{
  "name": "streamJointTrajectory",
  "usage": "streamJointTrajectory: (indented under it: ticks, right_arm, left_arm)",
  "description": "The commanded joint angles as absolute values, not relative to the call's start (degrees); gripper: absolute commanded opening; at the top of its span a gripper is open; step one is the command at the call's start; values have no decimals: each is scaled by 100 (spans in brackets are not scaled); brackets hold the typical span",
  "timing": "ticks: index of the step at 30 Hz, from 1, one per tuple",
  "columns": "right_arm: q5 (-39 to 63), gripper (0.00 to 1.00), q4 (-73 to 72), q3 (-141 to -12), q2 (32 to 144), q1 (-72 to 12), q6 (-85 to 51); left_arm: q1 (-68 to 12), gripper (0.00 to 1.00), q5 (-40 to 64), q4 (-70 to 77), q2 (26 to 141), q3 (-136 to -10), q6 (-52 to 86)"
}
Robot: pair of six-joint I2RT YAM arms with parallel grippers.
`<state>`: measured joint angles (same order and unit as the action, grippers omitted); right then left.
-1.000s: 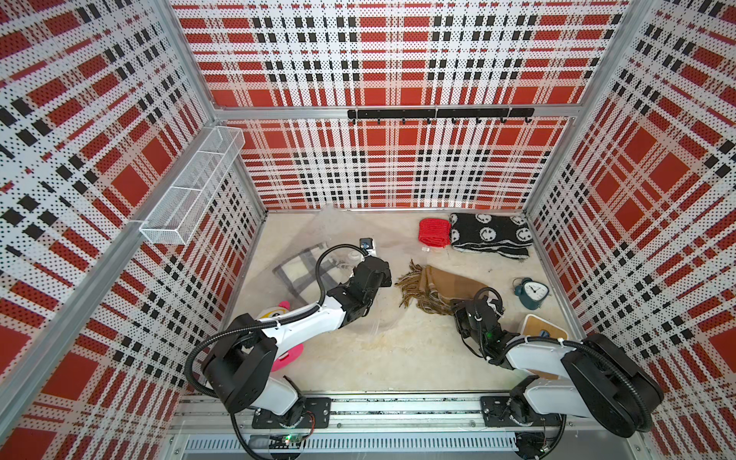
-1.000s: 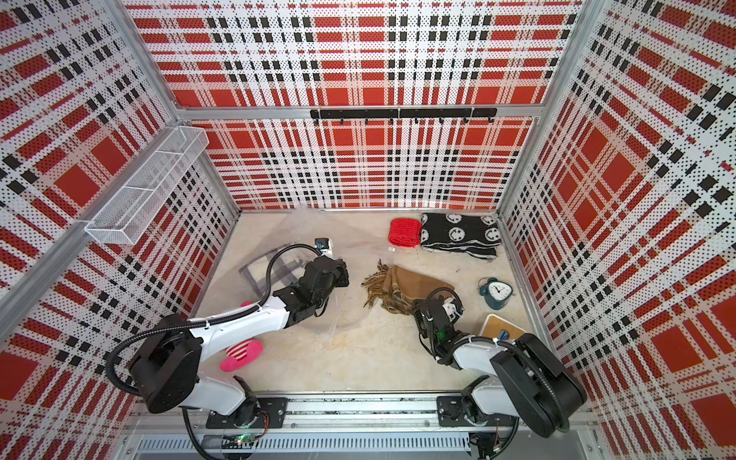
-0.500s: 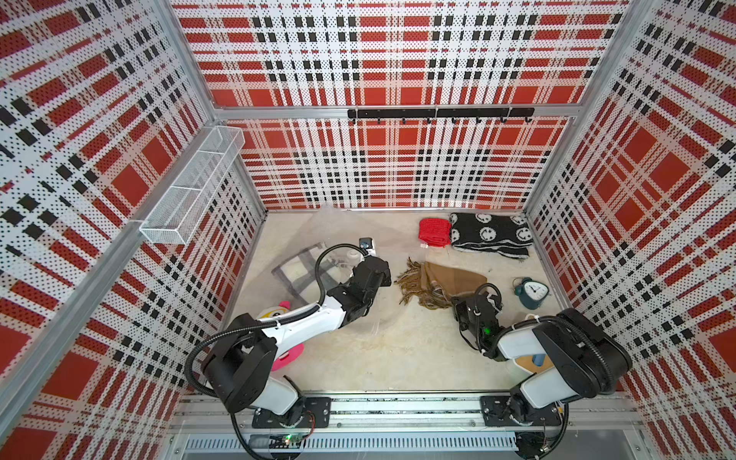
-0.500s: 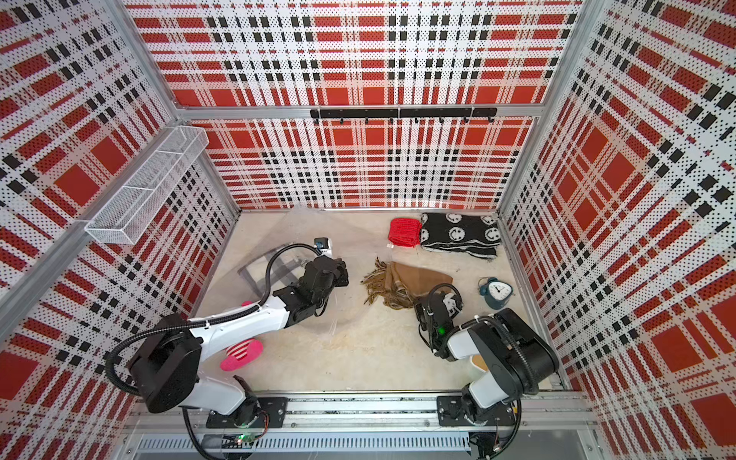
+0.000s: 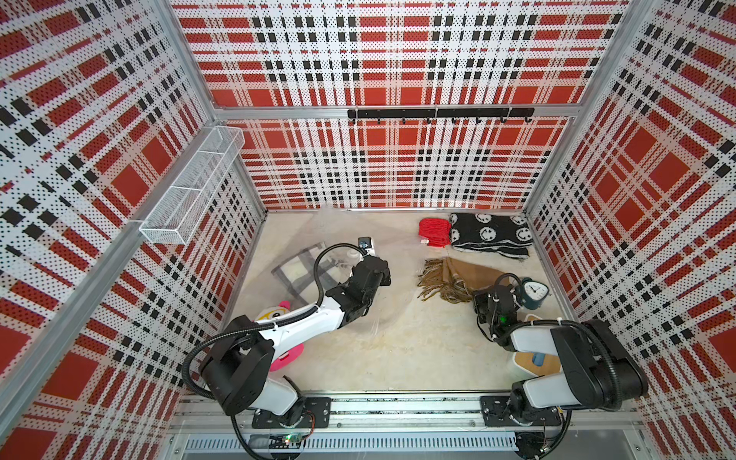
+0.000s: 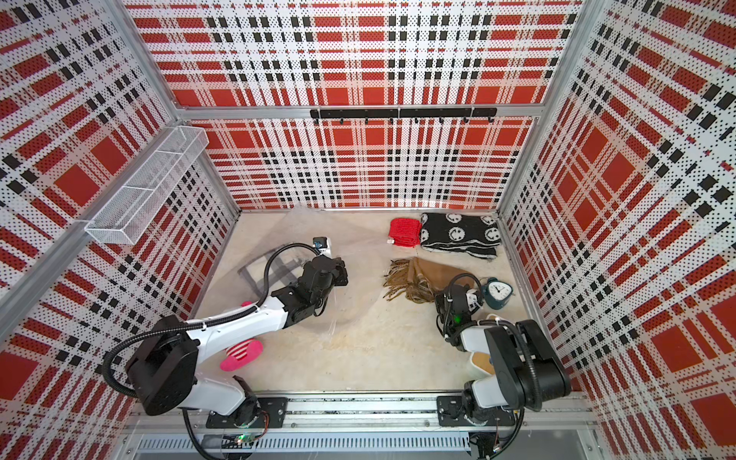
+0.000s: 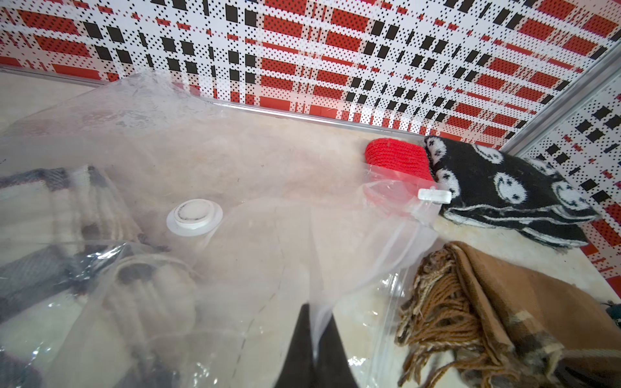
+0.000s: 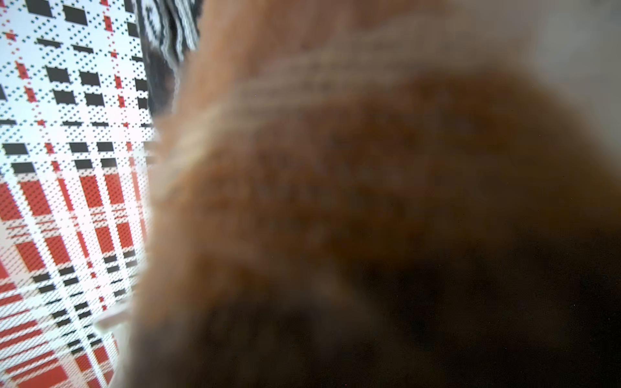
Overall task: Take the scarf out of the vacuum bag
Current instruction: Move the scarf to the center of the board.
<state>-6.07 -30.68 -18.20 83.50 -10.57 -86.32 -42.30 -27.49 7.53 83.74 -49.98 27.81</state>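
Clearly crinkly, glossy, see-through: vacuum bag [image 7: 268, 168] spread on the beige floor [image 5: 398, 338] left of centre, with round white valve cap [image 7: 194, 215] on its face and folded grey-cream plaid scarf [image 7: 50, 208] inside. Pinched tight on a fold of film: left gripper [image 7: 316, 322]. Outside, right of the bag: woolly fringed brown scarf [image 5: 458, 276], one end clamped in the closed right gripper [image 5: 484, 298]. Mere brown blur by right wrist; fringe crisp from above.

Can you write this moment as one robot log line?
left gripper: shut on bag | right gripper: shut, at brown scarf | brown scarf: outside bag | plaid cloth: inside bag
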Motion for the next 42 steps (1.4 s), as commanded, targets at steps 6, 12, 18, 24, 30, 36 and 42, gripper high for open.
streamJointTrajectory:
  ticks: [6,12,18,24,30,36,42]
  right_arm:
    - [-429,0,-2784,-2180,8757,-571,-8275]
    - [-684,0,-2199,-2598,8828,-488,-8031]
    - [-1029,0,-2091,-2660,8793,-409,-8194]
    - [-877,0,-1867,-3207,9190,-307,-7861]
    - [-747,35,-1368,-3469,9332,-263,-7488]
    - [-699,71,-1318,-3250,8651,-270,-7043]
    - [-492,87,-559,-3400,7925,-338,-6395]
  left_arm:
    - [-4219,0,-2881,813,8113,-4961,2760]
    - [-4245,0,-2889,854,8042,-4926,2767]
    - [-4245,0,-2918,843,7999,-4921,2767]
    - [-4245,0,-2918,835,7998,-4916,2760]
    - [-4245,0,-2944,831,7974,-4921,2748]
    - [-4252,0,-2942,818,8016,-4931,2753]
    - [-4254,0,-2962,834,7996,-4928,2757]
